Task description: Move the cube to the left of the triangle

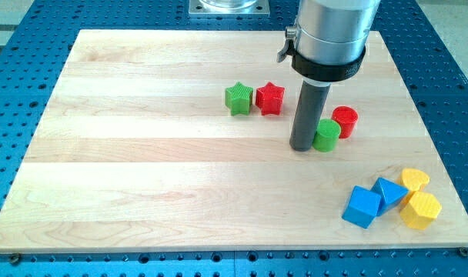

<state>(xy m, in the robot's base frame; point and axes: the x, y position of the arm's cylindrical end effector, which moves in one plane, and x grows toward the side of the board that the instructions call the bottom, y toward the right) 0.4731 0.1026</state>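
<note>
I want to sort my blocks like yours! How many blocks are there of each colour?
Green: 2, a star and a cylinder
Red: 2, a star and a cylinder
Blue: 2, a cube and a triangle
Yellow: 2, a heart and a hexagon
Total: 8 blocks

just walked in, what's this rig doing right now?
An xArm6 pushes blocks around a wooden board with a rod. My tip sits against the view's left side of the green cylinder, which touches the red cylinder. The task's blue cube and blue triangle lie touching near the view's bottom right, cube already on the left, beside two yellow blocks. Green star and red star sit mid-board.
</note>
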